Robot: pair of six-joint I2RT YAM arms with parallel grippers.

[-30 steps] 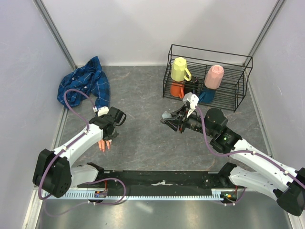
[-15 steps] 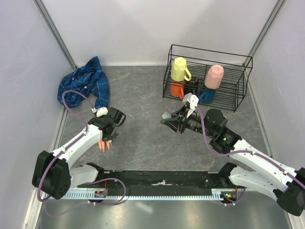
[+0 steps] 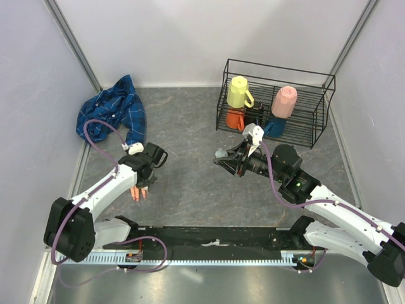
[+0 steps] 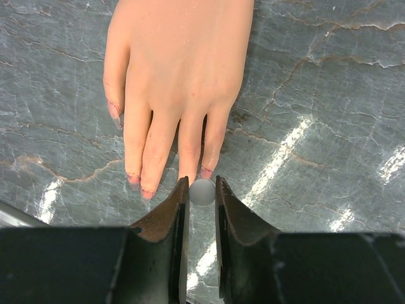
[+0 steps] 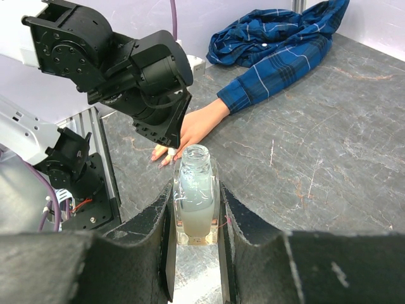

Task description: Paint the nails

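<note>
The grey table (image 3: 190,126) is carrying a black wire rack (image 3: 307,120) of cups at about one o'clock in the overhead view. A crumpled blue plaid shirt (image 3: 111,113) is lying at ten o'clock, its sleeve running toward eight o'clock. There the peach dummy hand (image 3: 137,193) is lying flat, fingers pointing at six o'clock toward the arm bases. The left claw (image 4: 202,187) is hanging right over those fingers, its jaws narrow and pinching a small grey round piece (image 4: 202,192), probably the brush seen end-on. The right claw (image 5: 195,215) is waiting near the table's middle, well apart at the hand's three o'clock, clamping an uncapped clear bottle (image 5: 193,171). The painting itself seems to be under way, with the brush sitting just beside the two fingertips at the right of the left wrist view. The next move likely calls for a small sideways shift to the neighbouring nail with the tip kept low, or a trip to the bottle for more polish. Only the left wrist view is showing the nails (image 4: 206,171) and the pink smears at the tips; overhead, the claw is covering most of the hand. Only the right wrist view is showing the bottle's open mouth and pale liquid. Whether the brush is touching a nail cannot be told.
</note>
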